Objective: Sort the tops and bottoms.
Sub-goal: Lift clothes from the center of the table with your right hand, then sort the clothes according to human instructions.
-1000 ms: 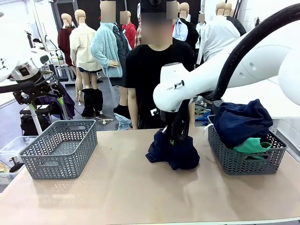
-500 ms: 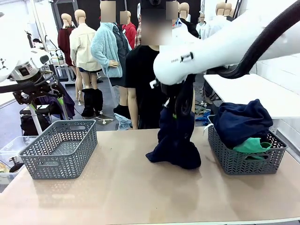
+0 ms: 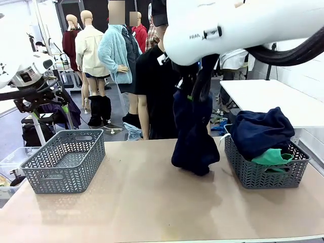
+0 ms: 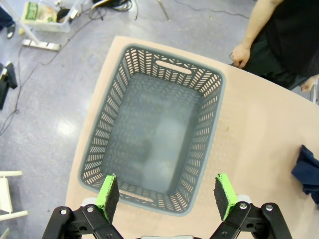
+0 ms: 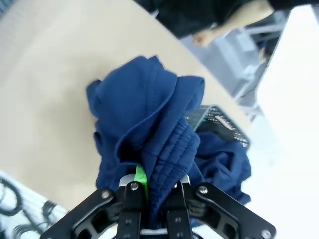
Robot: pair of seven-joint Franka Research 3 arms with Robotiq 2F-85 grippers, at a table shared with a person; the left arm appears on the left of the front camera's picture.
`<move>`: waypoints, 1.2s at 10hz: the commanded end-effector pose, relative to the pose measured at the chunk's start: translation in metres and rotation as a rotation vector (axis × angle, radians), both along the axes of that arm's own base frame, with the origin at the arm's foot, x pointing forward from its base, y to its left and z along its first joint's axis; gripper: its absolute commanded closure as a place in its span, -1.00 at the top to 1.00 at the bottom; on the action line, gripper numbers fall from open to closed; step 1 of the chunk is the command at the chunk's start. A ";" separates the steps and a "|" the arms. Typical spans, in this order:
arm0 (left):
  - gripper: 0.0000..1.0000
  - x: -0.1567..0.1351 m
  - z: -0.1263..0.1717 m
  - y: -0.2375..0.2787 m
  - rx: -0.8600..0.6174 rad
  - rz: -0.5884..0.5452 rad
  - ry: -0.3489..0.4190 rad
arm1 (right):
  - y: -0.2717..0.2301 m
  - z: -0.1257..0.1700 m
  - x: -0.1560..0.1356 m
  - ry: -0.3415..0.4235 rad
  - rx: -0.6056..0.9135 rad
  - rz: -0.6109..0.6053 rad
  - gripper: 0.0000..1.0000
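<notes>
My right gripper (image 3: 192, 94) is shut on a navy-blue garment (image 3: 195, 136) that hangs from it over the middle of the table, with its low end close to the tabletop. In the right wrist view the fingers pinch a ribbed fold of this navy garment (image 5: 149, 124) at the gripper (image 5: 154, 185). The teal-green bottoms (image 3: 273, 157) lie in the right grey basket (image 3: 263, 176) under another dark blue garment (image 3: 260, 129). My left gripper (image 4: 165, 191) hovers open above the left grey basket (image 4: 164, 57), with nothing between its green pads.
The left basket (image 3: 66, 162) sits near the table's left edge. A person in a black shirt (image 3: 154, 86) stands at the far side, one hand (image 4: 240, 52) near the table edge. A white table (image 3: 263, 98) stands behind the right basket.
The right gripper has risen with the navy garment, pulling it from a heap on the table into a hanging length. The left gripper has not moved.
</notes>
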State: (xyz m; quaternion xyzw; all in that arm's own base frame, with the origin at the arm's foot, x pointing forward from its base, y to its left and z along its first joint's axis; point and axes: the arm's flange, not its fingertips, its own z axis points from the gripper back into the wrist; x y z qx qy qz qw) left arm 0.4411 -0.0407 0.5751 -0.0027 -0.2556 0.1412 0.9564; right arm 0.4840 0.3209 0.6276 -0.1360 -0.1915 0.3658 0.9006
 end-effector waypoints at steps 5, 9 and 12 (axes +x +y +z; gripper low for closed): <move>1.00 -0.001 0.000 0.000 -0.021 0.020 0.004 | -0.002 0.054 -0.017 -0.080 0.006 -0.010 -1.00; 1.00 -0.001 0.000 0.000 -0.021 0.020 0.004 | -0.002 0.054 -0.017 -0.080 0.006 -0.010 -1.00; 1.00 -0.001 0.000 0.000 -0.021 0.020 0.004 | -0.002 0.054 -0.017 -0.080 0.006 -0.010 -1.00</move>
